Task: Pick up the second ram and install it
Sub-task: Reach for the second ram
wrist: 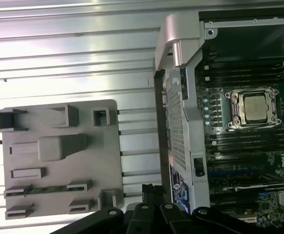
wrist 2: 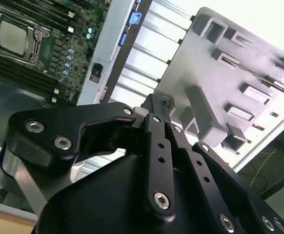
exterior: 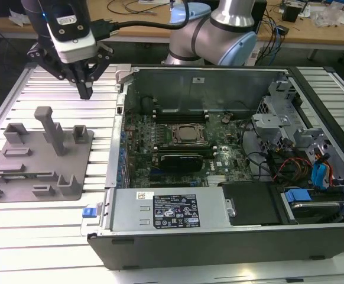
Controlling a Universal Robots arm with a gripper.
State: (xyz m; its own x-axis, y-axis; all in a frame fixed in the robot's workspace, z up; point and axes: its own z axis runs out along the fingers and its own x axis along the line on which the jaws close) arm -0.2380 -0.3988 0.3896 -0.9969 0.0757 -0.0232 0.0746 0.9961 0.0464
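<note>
The second ram (wrist: 42, 189) is a thin green stick lying on edge in a slot of the grey fixture plate (wrist: 105, 161), near one end of it. The same plate (exterior: 39, 171) sits on the ribbed table at the exterior view's left. My gripper (exterior: 86, 93) hangs above the table just past the plate's right edge, apart from the stick. Its black fingers (wrist 2: 156, 109) are shut together with nothing between them. Their tips (wrist: 149, 190) point down beside the plate, between it and the computer case.
An open computer case (exterior: 219, 236) lies to the exterior view's right of the plate. Its motherboard has a processor socket (exterior: 188, 135) flanked by dark memory slots (exterior: 178, 113), and a black card (exterior: 184, 160) sits in front. A tall grey post (exterior: 51, 127) rises from the plate.
</note>
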